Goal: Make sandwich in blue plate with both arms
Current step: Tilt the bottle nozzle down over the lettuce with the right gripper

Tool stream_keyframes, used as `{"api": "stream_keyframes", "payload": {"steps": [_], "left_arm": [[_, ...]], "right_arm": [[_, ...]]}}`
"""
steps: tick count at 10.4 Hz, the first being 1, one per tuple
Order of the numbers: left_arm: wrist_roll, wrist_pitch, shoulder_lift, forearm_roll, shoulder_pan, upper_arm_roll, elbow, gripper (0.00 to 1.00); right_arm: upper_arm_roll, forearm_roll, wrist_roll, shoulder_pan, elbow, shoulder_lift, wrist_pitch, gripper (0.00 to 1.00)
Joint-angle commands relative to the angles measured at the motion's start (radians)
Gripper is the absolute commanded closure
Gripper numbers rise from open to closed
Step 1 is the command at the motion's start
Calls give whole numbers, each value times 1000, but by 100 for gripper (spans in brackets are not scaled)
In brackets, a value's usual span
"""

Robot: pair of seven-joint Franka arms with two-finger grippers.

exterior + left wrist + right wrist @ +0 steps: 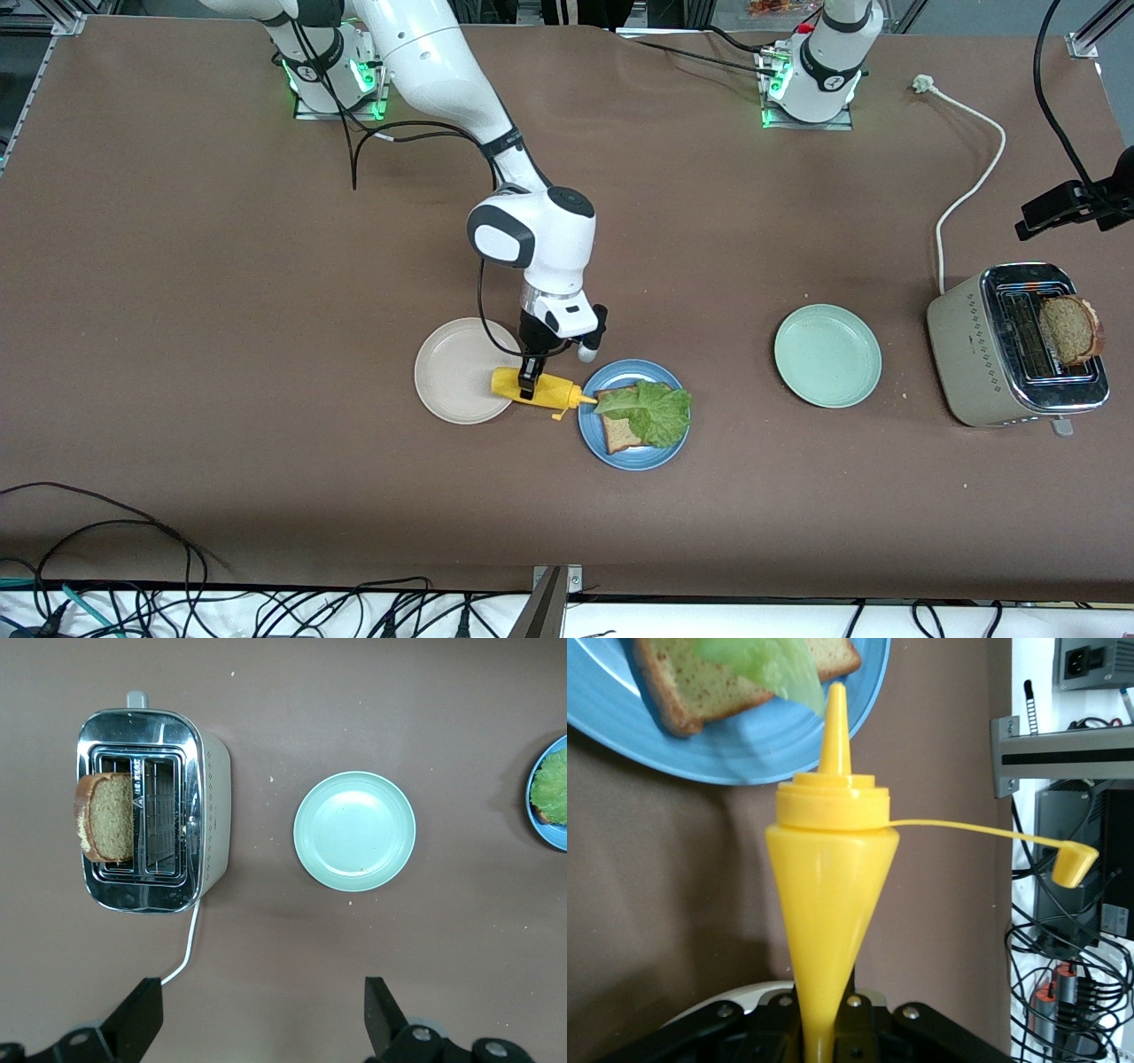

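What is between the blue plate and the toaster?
In the front view, a pale green plate sits between the blue plate and the toaster, with nothing on it. The left wrist view shows this too.

You have a yellow squeeze bottle (542, 388) lying sideways, its body over the rim of the beige-pink plate (452, 372), its cap (1070, 864) off and dangling on a strap. Toward the left arm's end sits the pale green plate (827, 355), then a toaster (1010, 354) with a bread slice (1070, 329) sticking up from one slot and a white cord (970, 182).
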Motion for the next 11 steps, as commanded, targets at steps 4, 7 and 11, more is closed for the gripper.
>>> {"api": "stream_keyframes", "payload": {"steps": [4, 7, 11], "left_arm": [[-1, -14, 14, -5, 3, -3, 32, 0], [1, -12, 20, -2, 5, -1, 34, 0], [4, -12, 27, -2, 10, -1, 34, 0]], "right_arm": [[-30, -203, 40, 73, 81, 42, -115, 100], [-32, -228, 74, 78, 81, 43, -130, 100], [-38, -212, 22, 76, 95, -1, -183, 100]]}}
